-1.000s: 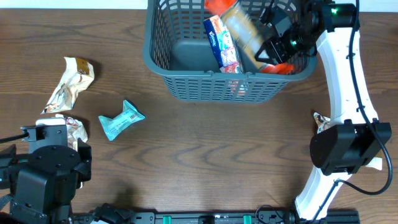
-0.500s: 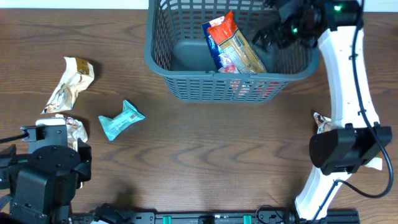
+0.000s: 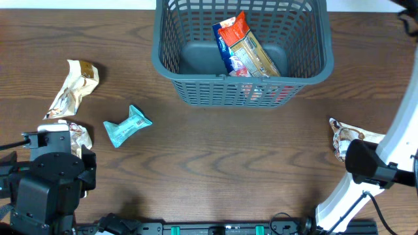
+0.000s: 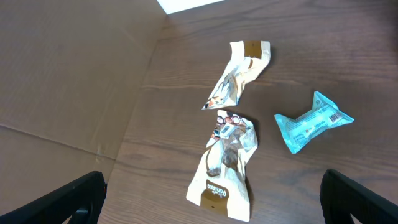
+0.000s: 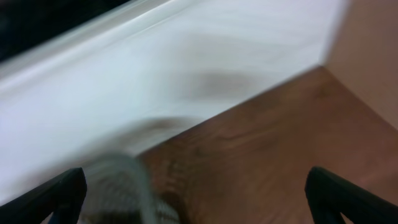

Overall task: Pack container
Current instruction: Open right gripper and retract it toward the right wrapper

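— What differs from a second ago?

— The right gripper [image 5: 199, 193] was down inside the container [image 3: 241, 91], over a red-and-tan packet [image 3: 247, 47]. Now it is up and out. Its fingers stand wide apart with nothing between them, and the packet leans against the container's near wall. The container itself sits as before at the table's [image 3: 215, 163] far edge, right of centre.

— And the left side?

— It is unchanged. The left gripper [image 4: 211, 190] hangs spread and empty over a brown-and-white packet [image 4: 225, 162]. A cream packet [image 4: 239, 71] and a teal packet [image 4: 311, 121] lie near the left edge.

— What is hard to make out?

— The right wrist view is blurred to white wall, brown wood and a grey smear. From overhead, the right arm [image 3: 372, 170] covers part of a wrapper [image 3: 343, 137] at the table's right edge.
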Action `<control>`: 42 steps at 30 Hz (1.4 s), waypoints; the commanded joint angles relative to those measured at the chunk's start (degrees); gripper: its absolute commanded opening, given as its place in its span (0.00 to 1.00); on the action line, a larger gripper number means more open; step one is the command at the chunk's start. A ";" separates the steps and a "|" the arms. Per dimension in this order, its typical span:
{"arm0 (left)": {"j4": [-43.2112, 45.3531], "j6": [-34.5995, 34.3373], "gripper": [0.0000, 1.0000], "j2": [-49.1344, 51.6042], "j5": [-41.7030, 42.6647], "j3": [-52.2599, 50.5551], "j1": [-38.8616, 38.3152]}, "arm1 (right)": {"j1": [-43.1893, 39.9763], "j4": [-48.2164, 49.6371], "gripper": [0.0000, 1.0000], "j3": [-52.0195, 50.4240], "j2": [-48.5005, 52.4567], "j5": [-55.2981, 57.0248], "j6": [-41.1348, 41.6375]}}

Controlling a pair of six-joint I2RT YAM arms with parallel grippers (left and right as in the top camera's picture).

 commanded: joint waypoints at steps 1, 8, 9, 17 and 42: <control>-0.04 0.55 0.99 0.04 -1.09 0.72 0.35 | -2.54 -1.86 0.99 1.77 -0.74 3.74 9.05; -0.04 0.55 0.99 0.07 -1.09 0.72 0.35 | -4.04 -12.98 0.99 1.51 -0.70 0.48 8.28; -0.04 0.55 0.99 0.07 -1.09 0.72 0.35 | -4.04 -13.49 0.99 1.11 -0.70 0.46 8.17; -0.04 0.55 0.99 0.07 -1.09 0.72 0.35 | -4.11 -24.15 0.99 -4.22 -0.94 8.17 19.23; -0.04 0.55 0.99 0.07 -1.09 0.72 0.35 | -15.45 -24.15 0.99 -58.95 -37.27 15.72 39.87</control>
